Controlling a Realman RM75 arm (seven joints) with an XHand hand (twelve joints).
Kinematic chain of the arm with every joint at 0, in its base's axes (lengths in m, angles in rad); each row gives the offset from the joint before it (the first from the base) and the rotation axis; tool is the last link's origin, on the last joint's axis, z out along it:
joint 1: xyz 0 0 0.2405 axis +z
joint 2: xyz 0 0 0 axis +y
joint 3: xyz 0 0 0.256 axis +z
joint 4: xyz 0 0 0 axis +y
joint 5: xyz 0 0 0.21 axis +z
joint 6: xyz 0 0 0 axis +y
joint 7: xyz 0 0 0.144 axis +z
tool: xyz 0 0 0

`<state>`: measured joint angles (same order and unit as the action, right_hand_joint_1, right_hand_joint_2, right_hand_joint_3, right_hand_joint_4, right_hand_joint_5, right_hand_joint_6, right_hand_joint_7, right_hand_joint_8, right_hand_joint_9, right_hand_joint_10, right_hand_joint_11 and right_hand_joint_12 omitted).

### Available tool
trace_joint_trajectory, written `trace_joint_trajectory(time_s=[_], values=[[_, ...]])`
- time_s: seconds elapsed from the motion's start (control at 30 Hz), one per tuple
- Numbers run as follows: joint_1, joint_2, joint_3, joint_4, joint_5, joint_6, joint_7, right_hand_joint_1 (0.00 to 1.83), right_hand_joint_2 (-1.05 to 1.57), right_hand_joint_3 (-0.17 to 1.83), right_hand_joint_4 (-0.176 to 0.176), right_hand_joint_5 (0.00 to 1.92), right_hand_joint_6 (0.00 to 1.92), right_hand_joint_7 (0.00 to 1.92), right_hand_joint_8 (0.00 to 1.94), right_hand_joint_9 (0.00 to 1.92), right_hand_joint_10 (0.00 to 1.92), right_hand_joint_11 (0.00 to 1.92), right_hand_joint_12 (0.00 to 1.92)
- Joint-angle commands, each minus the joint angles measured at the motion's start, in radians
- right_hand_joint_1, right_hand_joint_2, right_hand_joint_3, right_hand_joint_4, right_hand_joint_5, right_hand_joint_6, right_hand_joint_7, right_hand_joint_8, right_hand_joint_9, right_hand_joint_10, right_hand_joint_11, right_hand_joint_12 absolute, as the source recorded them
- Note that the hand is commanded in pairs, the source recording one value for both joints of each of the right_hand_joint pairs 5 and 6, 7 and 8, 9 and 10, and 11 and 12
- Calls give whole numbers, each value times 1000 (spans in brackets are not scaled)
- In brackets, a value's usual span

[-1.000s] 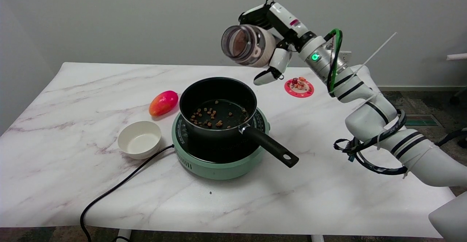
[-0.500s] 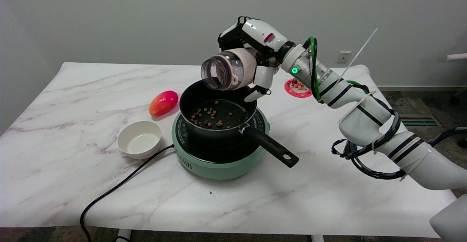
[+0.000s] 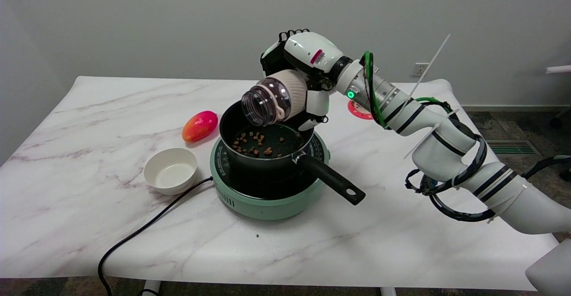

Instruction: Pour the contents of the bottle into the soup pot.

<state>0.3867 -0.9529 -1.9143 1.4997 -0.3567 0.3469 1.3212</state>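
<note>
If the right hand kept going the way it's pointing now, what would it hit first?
Likely the soup pot: the right hand tilts the bottle down-left toward its far rim. Depth is uncertain.

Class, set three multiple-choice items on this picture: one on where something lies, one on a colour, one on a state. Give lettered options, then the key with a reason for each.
1. Where is the white bowl?
A. On the table left of the green cooker
B. Inside the soup pot
C. Behind the bottle

2. What colour is the soup pot?
A. Red
B. Black
C. White

3. How is the bottle held?
A. Upright on the table
C. Lying beside the mango
B. Tilted, mouth down over the pot, in the right hand

Key: 1 A, the bowl stands beside the cooker's left edge. 2 B, its walls and handle are black. 3 B, its open mouth points down at the brown bits in the pot.
</note>
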Motion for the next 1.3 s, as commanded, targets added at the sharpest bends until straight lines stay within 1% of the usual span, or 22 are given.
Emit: trace_joint_trajectory(time_s=[0.03,0.5,0.7,0.77,0.9,0.97,1.3], values=[[24,-2,8,-37,-81,-34,4,1673,734,956,0,1920,1920,1920,1920,1553,1553,1191,1191],[40,10,47,-58,-93,-48,-3,1677,711,979,0,1920,1920,1920,1920,1543,1543,1186,1186],[77,13,35,-47,-184,-64,6,1677,687,981,0,1920,1920,1920,1920,1522,1522,1179,1179],[94,15,23,-49,-199,-75,21,1681,638,1024,0,1920,1920,1920,1920,1508,1508,1171,1171],[131,16,-2,-49,-303,-79,62,1689,549,1108,0,1920,1920,1920,1920,1481,1481,1161,1161],[143,25,-10,-40,-344,-77,76,1692,541,1115,0,1920,1920,1920,1920,1479,1479,1159,1159],[161,83,-36,38,-454,-103,91,1695,528,1136,0,1920,1920,1920,1920,1475,1475,1158,1158]])
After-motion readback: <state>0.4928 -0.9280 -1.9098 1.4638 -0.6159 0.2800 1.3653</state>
